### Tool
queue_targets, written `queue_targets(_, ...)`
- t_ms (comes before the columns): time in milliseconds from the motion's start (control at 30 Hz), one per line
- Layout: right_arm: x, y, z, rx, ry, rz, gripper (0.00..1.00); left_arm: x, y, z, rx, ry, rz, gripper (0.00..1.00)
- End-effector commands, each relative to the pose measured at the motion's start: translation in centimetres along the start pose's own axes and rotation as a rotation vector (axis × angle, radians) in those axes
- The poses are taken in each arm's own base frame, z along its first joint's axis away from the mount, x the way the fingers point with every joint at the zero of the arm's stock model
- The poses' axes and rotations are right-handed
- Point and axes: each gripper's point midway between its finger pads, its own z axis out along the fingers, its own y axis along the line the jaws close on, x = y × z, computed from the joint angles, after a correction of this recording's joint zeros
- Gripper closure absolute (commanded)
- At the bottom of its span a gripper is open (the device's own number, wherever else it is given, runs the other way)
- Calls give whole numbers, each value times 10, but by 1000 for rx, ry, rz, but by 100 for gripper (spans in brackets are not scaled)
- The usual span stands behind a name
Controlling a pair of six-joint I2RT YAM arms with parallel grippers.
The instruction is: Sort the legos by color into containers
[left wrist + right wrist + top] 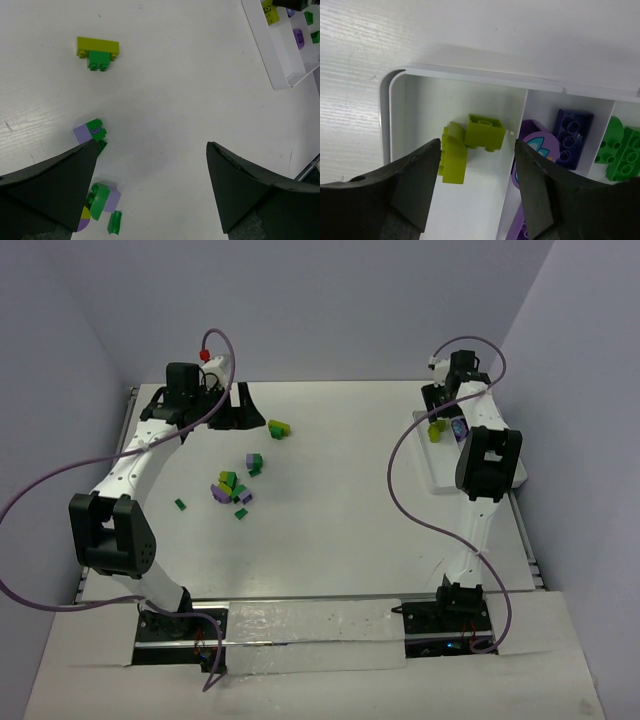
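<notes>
The right gripper's [477,150] jaws stand parted, gripping nothing, over the end compartment of the white tray [390,110] at the counter's [340,490] 2 o'clock. Two yellow-green bricks [482,131] lie there, one partly behind a finger [395,200], while the purple pieces [572,137] and green pieces [620,150] beside them are cut off at the frame's edge. The left gripper's [151,145] jaws gape wide near the loose legos [232,490] at 9 o'clock, several half-covered by its finger [45,190]; from above, the right arm [488,455] hides most of the tray.

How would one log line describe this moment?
left gripper: open, near loose bricks on table | right gripper: open, over yellow-green bricks in tray | sorting: unfinished
</notes>
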Motion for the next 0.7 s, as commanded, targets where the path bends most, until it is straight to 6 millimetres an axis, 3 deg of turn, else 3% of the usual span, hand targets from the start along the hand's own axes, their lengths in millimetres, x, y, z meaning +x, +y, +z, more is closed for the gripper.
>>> queue_targets(0,-21,3,-11,5,-45,-11,22,-15,10,-10,-49,-27,44,1)
queue_targets(133,-34,16,-30,-20,-84,-1,18,-2,20,-11,-50,20,100,1)
queue_targets(267,-59,37,-64,-68,-166,-5,15,10,25,5,17,93,235,6)
queue_targets(333,-70,57,-83,-112,-200,-10,0,24,31,18,72,174,307,8)
queue_targets(433,-78,74,-105,-161,-232,-16,0,35,45,31,146,263,508,13)
queue_targets(667,-73,99,-136,-246,-251,-16,0,44,80,32,294,284,952,20)
